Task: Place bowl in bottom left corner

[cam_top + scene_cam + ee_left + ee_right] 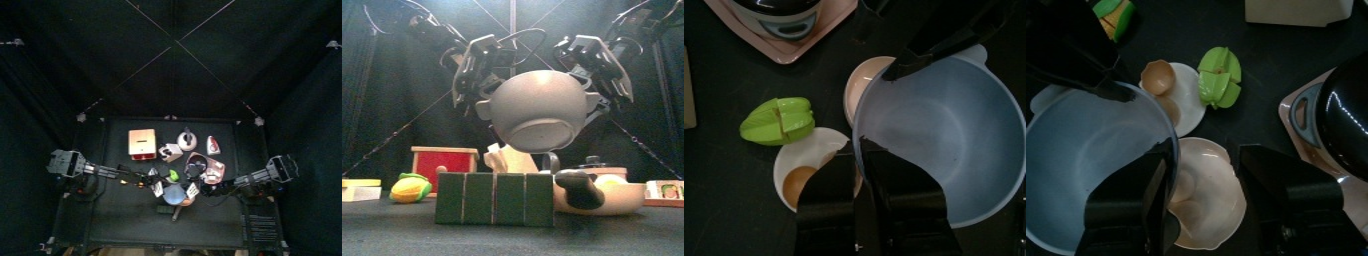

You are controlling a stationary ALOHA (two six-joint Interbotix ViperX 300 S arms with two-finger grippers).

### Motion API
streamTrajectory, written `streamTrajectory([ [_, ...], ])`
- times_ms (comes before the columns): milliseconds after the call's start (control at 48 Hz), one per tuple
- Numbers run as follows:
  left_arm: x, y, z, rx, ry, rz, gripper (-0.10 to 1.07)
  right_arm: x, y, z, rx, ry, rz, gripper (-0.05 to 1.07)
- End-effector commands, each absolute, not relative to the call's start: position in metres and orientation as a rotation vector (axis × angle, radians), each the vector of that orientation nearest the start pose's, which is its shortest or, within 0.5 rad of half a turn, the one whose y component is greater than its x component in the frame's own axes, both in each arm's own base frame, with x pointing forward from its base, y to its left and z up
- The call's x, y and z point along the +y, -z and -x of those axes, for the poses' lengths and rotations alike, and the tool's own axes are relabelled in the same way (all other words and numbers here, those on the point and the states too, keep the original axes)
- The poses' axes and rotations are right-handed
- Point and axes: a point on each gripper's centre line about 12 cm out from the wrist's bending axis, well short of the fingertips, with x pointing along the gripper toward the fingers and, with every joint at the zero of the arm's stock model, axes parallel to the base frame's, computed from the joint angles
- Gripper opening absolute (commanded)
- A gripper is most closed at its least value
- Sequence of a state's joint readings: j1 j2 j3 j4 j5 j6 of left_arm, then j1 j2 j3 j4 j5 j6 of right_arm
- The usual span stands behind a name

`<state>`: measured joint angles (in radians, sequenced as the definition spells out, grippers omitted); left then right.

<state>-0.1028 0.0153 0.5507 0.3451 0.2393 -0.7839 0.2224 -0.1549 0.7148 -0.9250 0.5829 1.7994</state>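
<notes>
Green box [494, 198] front-only — bowl [545, 108] raised behind.

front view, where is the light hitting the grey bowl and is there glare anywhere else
Front view: the round grey bowl held up between both arms is lit from above, bright at its upper rim and shaded below. Right wrist view: a white glare streak sits on the glossy black rounded lid. Top view: the table is dim, its things small against dark curtains.
</notes>
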Motion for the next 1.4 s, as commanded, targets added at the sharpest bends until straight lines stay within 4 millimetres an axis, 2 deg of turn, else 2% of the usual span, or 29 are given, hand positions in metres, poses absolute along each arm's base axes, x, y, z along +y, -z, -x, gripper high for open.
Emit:
streamTrajectory([
  [0, -0.035, -0.188, -0.394, 0.770, -0.144, 0.347, 0.40, 0.016, -0.198, -0.323, 0.670, 0.628, -0.591, 0.80],
  [542, -0.033, -0.180, -0.389, 0.791, -0.153, 0.346, 0.40, 0.015, -0.227, -0.313, 0.580, 0.575, -0.583, 0.80],
  [812, -0.032, -0.183, -0.377, 0.797, -0.155, 0.345, 0.40, 0.013, -0.228, -0.306, 0.573, 0.579, -0.582, 0.80],
  [875, -0.033, -0.186, -0.369, 0.802, -0.157, 0.343, 0.40, 0.013, -0.227, -0.305, 0.577, 0.578, -0.580, 0.80],
  [1146, -0.057, -0.192, -0.311, 0.887, -0.116, 0.280, 0.40, 0.012, -0.220, -0.301, 0.595, 0.584, -0.567, 0.80],
  [1375, -0.066, -0.170, -0.269, 0.971, -0.098, 0.316, 0.40, 0.012, -0.211, -0.297, 0.618, 0.588, -0.555, 0.80],
])
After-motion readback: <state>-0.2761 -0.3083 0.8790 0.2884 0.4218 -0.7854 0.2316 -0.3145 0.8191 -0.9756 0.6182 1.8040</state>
